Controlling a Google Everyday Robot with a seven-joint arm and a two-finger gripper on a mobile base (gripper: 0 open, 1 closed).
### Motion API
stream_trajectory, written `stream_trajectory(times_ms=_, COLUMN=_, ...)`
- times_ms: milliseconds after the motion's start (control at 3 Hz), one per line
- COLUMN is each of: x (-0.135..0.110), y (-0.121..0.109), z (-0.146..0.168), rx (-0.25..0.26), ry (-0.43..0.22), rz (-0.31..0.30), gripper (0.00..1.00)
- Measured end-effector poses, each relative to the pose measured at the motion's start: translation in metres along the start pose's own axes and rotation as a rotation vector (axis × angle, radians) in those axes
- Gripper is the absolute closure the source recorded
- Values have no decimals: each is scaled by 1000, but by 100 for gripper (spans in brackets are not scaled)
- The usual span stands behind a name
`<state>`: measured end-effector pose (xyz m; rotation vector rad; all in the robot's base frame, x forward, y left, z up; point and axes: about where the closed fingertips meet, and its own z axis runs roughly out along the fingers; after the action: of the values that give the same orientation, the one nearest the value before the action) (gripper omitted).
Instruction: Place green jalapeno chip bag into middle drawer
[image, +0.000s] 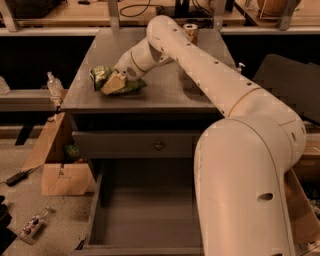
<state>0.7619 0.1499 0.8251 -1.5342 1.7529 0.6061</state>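
Observation:
The green jalapeno chip bag (102, 75) lies on the grey cabinet top (165, 90) near its left edge. My gripper (112, 84) reaches over from the right and sits right on top of the bag, covering its middle. The middle drawer (145, 215) is pulled out below, its bare grey floor showing. Above it is a shut drawer front with a small round knob (159, 145).
A tall patterned can (190, 33) stands at the back of the cabinet top. My arm (240, 150) fills the right side of the view. A cardboard box (55, 165) sits on the floor left of the cabinet, with a plastic bottle (53, 85) on a ledge above it.

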Motion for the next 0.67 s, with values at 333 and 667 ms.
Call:
stream_trajectory(times_ms=333, x=-6, y=-1, z=-5, rx=0, ry=0, rz=0, gripper=100)
stream_trajectory(times_ms=667, x=-7, y=-1, z=-6, rx=0, ry=0, rz=0, gripper=100)
